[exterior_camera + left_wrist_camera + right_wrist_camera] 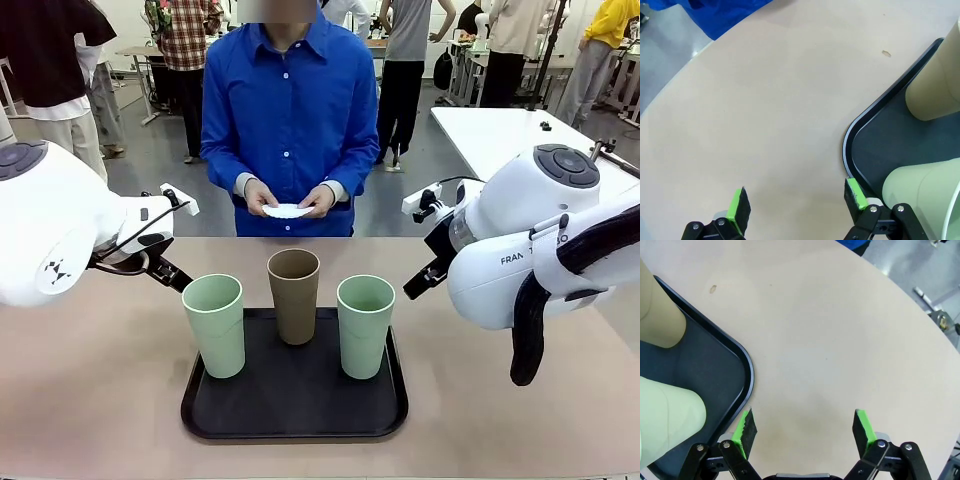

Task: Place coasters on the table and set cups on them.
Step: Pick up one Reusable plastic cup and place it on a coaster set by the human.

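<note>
Three cups stand on a black tray (295, 415): a mint cup (214, 324) at left, a brown cup (294, 295) in the middle, a mint cup (364, 325) at right. Across the beige table (90, 400), a person in a blue shirt holds white coasters (287, 211) in both hands above the far edge. My left gripper (797, 202) hovers open over bare table beside the tray's corner (850, 145), next to a mint cup (925, 195) and the brown cup (937, 85). My right gripper (805, 427) is open over bare table beside the tray's other side (742, 370).
Both white arms (60, 225) (530, 245) flank the tray. A white table (520, 135) stands behind at the right. Other people stand in the background. Bare tabletop lies on both sides of the tray and in front of the person.
</note>
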`<state>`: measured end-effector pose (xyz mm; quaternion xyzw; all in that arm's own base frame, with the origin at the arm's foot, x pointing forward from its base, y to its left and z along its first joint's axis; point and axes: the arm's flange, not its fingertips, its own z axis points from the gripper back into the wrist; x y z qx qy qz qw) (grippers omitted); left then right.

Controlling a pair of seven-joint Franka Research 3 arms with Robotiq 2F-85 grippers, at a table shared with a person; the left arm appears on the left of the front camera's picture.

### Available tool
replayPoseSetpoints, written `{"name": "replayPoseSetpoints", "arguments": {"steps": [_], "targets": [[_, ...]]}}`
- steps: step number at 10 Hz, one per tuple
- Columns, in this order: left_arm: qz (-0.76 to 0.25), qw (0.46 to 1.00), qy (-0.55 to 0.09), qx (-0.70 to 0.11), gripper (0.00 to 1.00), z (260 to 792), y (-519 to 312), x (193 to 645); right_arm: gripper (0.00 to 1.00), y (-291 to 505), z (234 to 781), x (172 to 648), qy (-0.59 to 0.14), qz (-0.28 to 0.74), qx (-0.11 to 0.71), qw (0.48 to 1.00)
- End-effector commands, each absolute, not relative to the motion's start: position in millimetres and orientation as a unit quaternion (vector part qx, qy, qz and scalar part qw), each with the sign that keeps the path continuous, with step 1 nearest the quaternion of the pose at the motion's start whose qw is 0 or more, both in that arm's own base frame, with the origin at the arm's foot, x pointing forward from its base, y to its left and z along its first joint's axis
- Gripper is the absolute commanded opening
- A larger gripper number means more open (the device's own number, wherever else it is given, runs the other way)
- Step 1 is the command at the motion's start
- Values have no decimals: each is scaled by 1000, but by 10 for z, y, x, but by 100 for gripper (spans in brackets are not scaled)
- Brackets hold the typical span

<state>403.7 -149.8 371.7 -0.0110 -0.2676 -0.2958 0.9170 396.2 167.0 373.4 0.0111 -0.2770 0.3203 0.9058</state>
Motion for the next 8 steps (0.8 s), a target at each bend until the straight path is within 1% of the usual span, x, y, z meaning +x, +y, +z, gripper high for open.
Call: {"name": "replayPoseSetpoints", "arguments": {"steps": [1,8], "targets": [[-296,917,-268,-11,100,3717,-1498,4037,100,1670,3734,3962,-277,320,11,906],[-296,917,-268,-11,100,3717,-1498,4037,100,1670,3734,3962,-277,320,11,906]]}}
